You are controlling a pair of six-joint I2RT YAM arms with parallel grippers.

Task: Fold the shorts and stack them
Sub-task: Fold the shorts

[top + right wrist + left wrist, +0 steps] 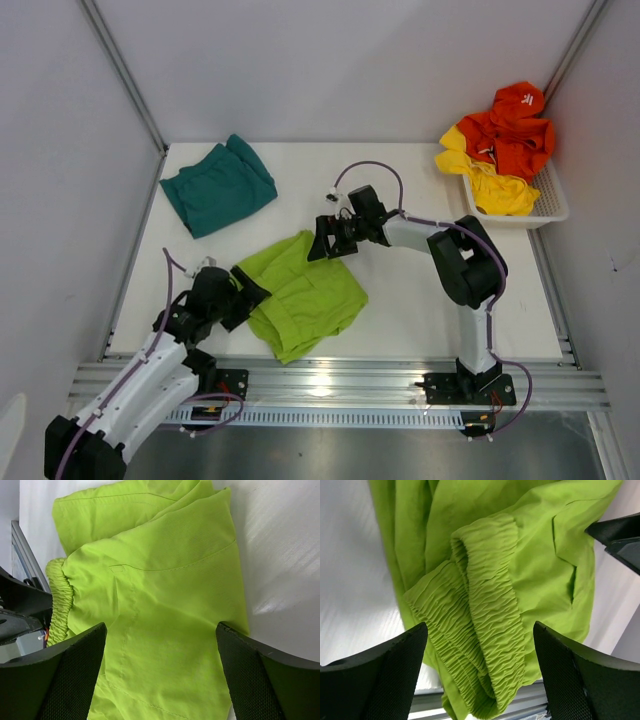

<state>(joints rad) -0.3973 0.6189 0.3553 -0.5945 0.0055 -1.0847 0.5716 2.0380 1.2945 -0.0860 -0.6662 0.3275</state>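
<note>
Lime shorts (305, 295) flat on table (420, 300); left claw (243, 298) and right claw (322, 243) at opposite edges, both wide, empty.

I'm looking down on a flat white rectangular tabletop (420, 325), boxed in by a plain pale grey back wall panel (340, 60) and a matching left side panel (55, 200). A slim silver metal strut (123, 72) runs up the corner between them. A ribbed silver aluminium rail (340, 383) edges the near side. Below it lies what may be a dull grey metal floor plate (350, 450). The light is soft and even.
</note>
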